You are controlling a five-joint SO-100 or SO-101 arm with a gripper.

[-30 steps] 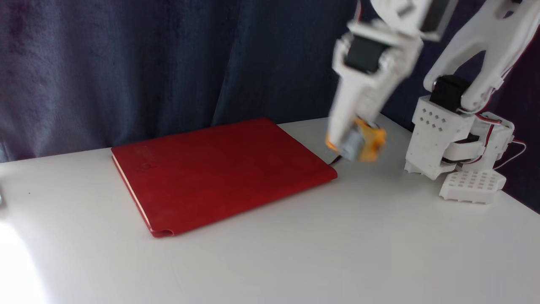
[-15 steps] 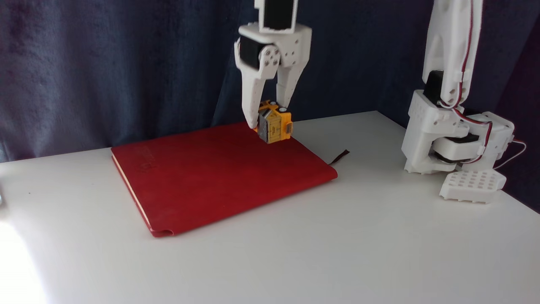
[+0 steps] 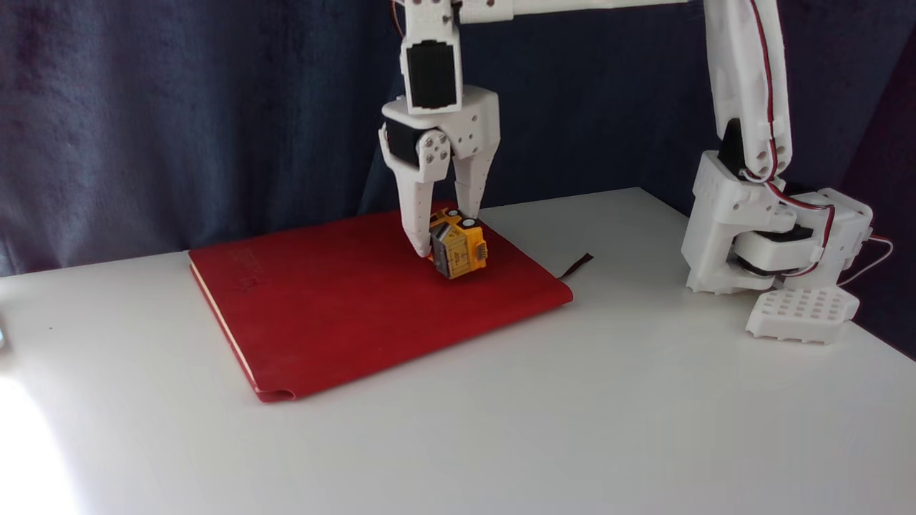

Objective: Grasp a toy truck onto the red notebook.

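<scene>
- A dark blue curtain [image 3: 179, 107] hangs in folds across the far side of the scene.
- The plain white tabletop [image 3: 572, 415] runs from the curtain to the near edge, with a bright glare at the near left.
- The white plastic robot arm [image 3: 744, 86] rises from its base [image 3: 773, 243] at the right and reaches leftward along the top, then turns straight down.
- The large flat dark red notebook [image 3: 343, 300] lies left of centre on the tabletop, set at an angle; its thin dark ribbon bookmark [image 3: 576, 266] trails off its right corner.
- The white two-finger gripper [image 3: 444, 239] points down over the notebook's far right part, its fingers clamped on the toy.
- The small boxy orange-yellow toy truck [image 3: 459, 250] sits tilted between the fingers, low over the red cover; whether it touches the cover I cannot tell.
</scene>
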